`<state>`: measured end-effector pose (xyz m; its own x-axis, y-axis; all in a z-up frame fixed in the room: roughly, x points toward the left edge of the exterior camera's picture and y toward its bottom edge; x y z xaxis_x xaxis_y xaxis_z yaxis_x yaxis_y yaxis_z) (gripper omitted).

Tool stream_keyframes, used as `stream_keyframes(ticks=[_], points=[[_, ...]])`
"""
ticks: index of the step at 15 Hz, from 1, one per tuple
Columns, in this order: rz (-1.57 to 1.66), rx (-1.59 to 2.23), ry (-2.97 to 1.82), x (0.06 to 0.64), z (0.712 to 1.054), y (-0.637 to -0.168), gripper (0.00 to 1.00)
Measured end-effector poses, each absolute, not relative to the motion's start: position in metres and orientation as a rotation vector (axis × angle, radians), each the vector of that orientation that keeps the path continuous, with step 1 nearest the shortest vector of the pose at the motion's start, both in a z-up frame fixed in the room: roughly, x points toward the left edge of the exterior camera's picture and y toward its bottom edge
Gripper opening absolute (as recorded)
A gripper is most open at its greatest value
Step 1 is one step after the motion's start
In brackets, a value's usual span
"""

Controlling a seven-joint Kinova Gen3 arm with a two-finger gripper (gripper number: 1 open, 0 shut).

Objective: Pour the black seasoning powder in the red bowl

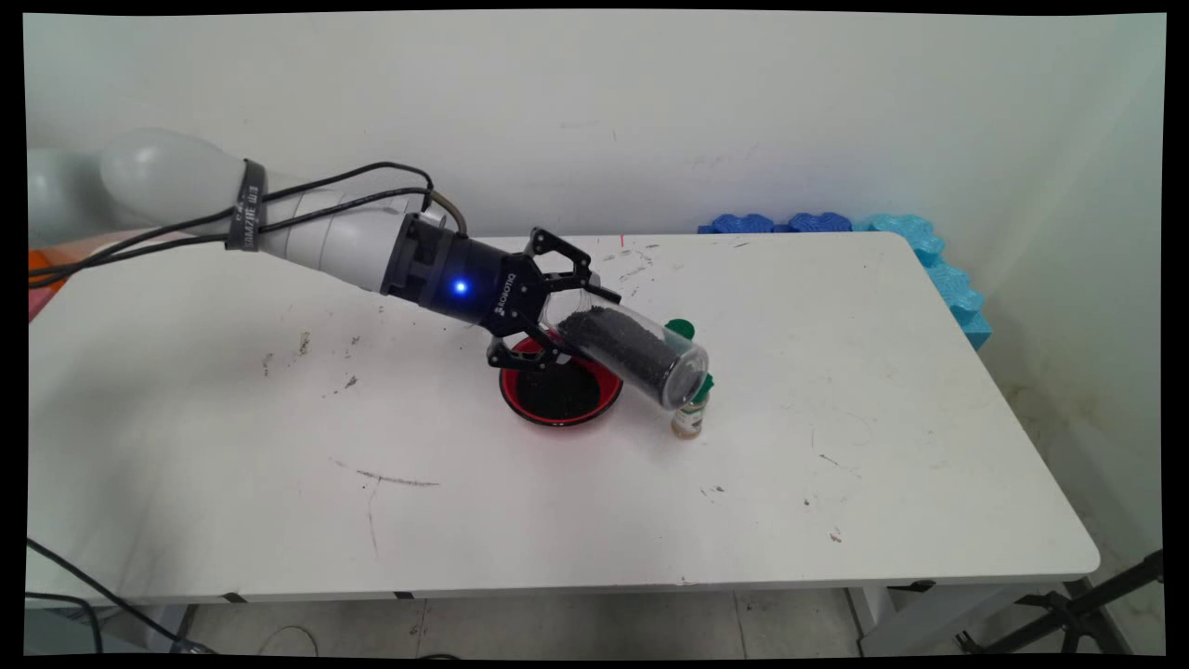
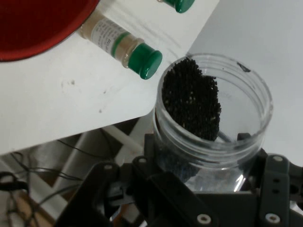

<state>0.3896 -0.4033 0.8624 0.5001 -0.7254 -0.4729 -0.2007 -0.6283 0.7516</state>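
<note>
My gripper (image 1: 557, 311) is shut on a clear plastic jar (image 1: 634, 351) that lies tilted on its side, mouth pointing left and slightly up. Black granules fill the jar's lower half (image 2: 191, 101). Under the gripper sits a red bowl (image 1: 557, 390) with black granules in it; the jar's base hangs past the bowl's right rim. Just by the base stand two small green-capped bottles, one in front (image 1: 690, 413) and one behind (image 1: 680, 328). In the hand view the nearer bottle (image 2: 120, 47) lies beside the red bowl (image 2: 33, 23).
Blue foam pieces (image 1: 910, 246) lie along the table's far right edge against the wall. The white table (image 1: 557, 520) carries scuff marks and small black specks. Black cables hang from the arm at left.
</note>
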Motion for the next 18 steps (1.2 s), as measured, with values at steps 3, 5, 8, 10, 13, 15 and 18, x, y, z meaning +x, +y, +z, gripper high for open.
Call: stream_keyframes(ticks=[3, 5, 8, 10, 13, 15, 18], points=[[-1.012, 2.052, -0.885, 0.389, 0.866, -0.405, 0.00], [-0.968, 2.019, -0.952, 0.389, 0.868, -0.407, 0.00], [-0.912, 1.974, -1.040, 0.389, 0.870, -0.409, 0.00], [-0.878, 1.939, -1.101, 0.389, 0.872, -0.410, 0.00], [-0.815, 1.864, -1.201, 0.389, 0.878, -0.413, 0.00], [-0.762, 1.790, -1.277, 0.386, 0.886, -0.414, 0.00], [-0.677, 1.686, -1.380, 0.382, 0.898, -0.415, 0.00]])
